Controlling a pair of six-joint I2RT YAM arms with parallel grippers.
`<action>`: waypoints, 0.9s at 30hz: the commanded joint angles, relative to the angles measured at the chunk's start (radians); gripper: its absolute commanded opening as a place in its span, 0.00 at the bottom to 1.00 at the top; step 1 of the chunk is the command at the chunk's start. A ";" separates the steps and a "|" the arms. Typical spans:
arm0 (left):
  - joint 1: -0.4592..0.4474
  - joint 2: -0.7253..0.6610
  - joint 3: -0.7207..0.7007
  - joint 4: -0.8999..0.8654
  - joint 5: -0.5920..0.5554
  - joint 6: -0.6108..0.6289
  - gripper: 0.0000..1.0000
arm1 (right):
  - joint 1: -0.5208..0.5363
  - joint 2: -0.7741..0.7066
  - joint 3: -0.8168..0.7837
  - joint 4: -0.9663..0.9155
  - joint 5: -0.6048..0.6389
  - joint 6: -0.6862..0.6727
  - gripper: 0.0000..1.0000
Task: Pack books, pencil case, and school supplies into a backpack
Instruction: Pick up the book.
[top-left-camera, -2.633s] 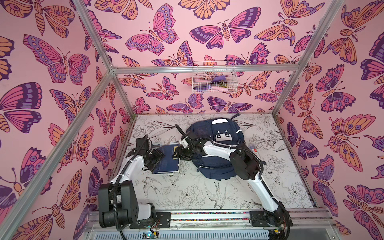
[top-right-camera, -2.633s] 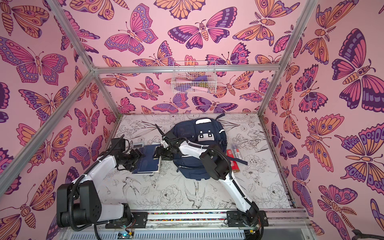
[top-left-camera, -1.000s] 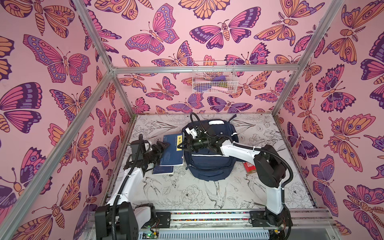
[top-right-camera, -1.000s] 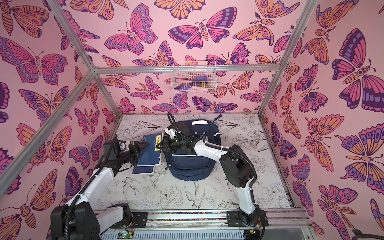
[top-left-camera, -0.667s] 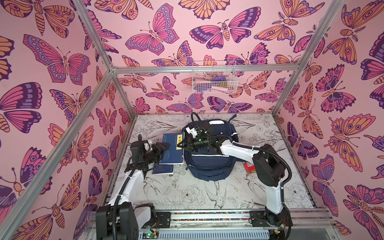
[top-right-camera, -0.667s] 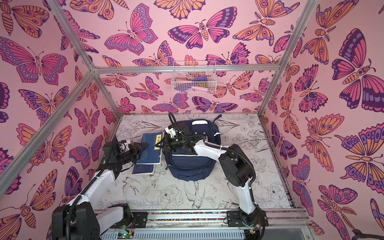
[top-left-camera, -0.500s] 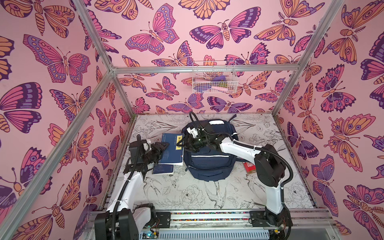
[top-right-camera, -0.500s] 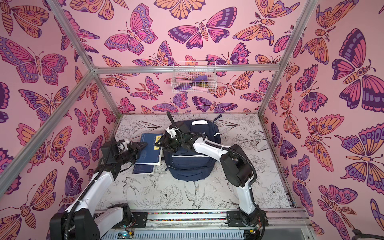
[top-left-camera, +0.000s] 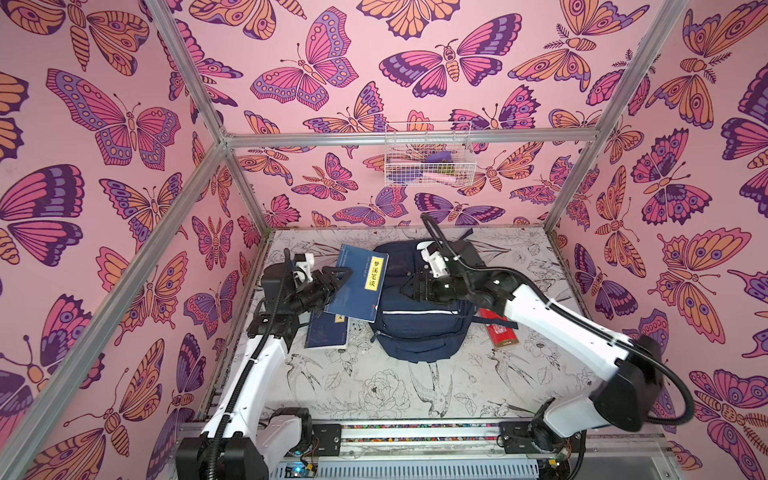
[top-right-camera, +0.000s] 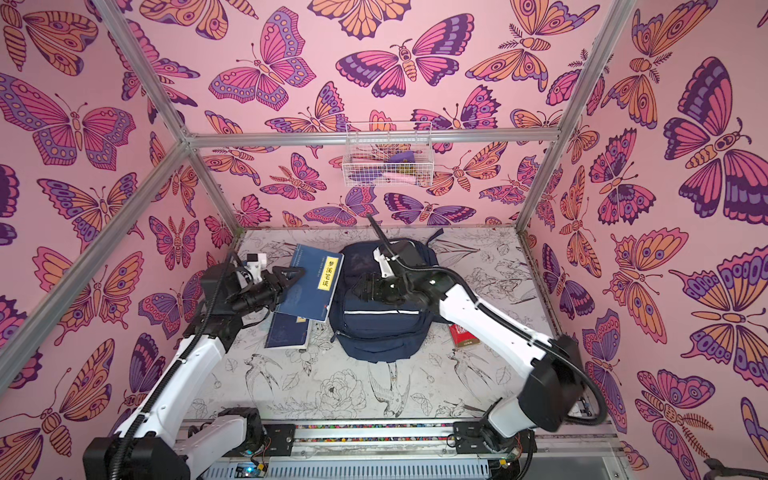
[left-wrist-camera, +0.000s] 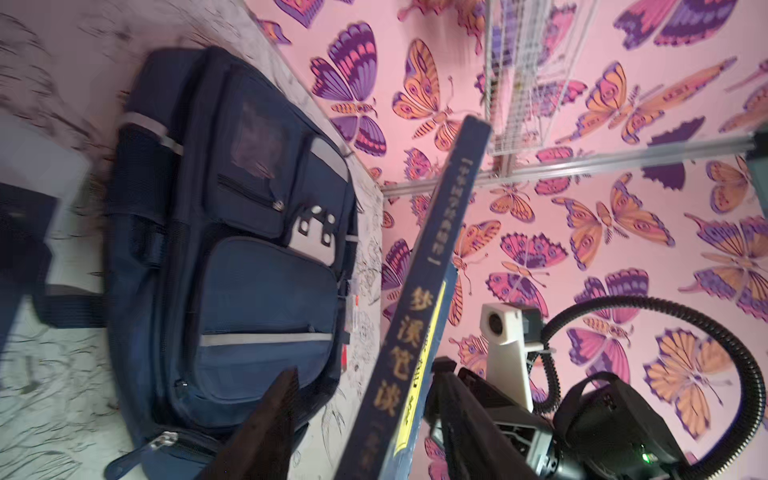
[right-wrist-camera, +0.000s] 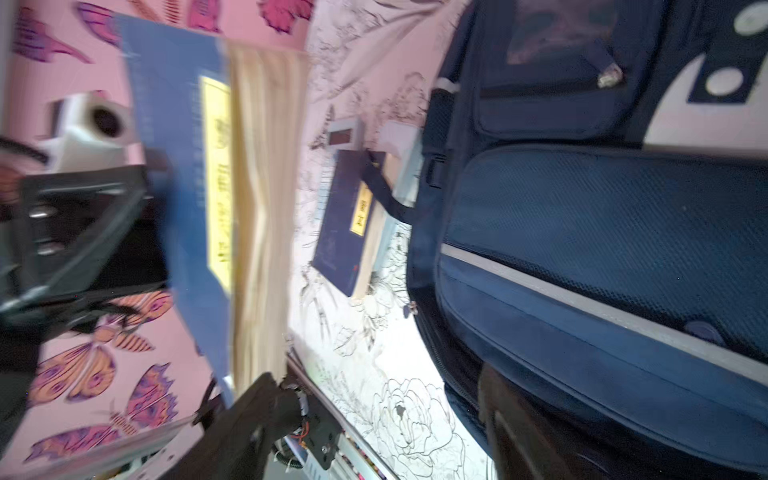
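Observation:
My left gripper (top-left-camera: 332, 286) (left-wrist-camera: 365, 415) is shut on a dark blue book (top-left-camera: 358, 286) (left-wrist-camera: 415, 311) (right-wrist-camera: 178, 166) and holds it tilted above the table, left of the backpack. The navy backpack (top-left-camera: 419, 328) (top-right-camera: 374, 328) (left-wrist-camera: 249, 249) (right-wrist-camera: 582, 249) lies flat in the middle, zipped. My right gripper (top-left-camera: 406, 289) (top-right-camera: 362, 291) (right-wrist-camera: 382, 415) hangs open over the backpack's left side with nothing between its fingers. A second book (top-left-camera: 326, 332) (right-wrist-camera: 345, 232) lies on the table under the raised one. A pale calculator (right-wrist-camera: 345, 133) lies at its far end. I cannot make out a pencil case.
A red flat pack (top-left-camera: 500, 332) lies on the table right of the backpack, under the right arm. A white wire basket (top-left-camera: 428, 166) hangs on the back wall. Pink walls close in on three sides, and the rail (top-left-camera: 415, 432) runs along the front edge.
The right gripper let go of the book, opened, and drew back to the right over the backpack. The left gripper closed on the book and now holds it up alone.

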 joint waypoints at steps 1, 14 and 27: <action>-0.048 0.030 0.003 0.234 0.126 -0.104 0.00 | -0.023 -0.079 -0.066 0.180 -0.115 -0.003 0.89; -0.211 0.155 -0.045 0.770 0.229 -0.397 0.00 | -0.075 -0.117 -0.167 0.377 -0.251 0.118 0.86; -0.226 0.243 -0.037 0.754 0.206 -0.377 0.00 | -0.077 -0.156 -0.204 0.350 -0.242 0.121 0.03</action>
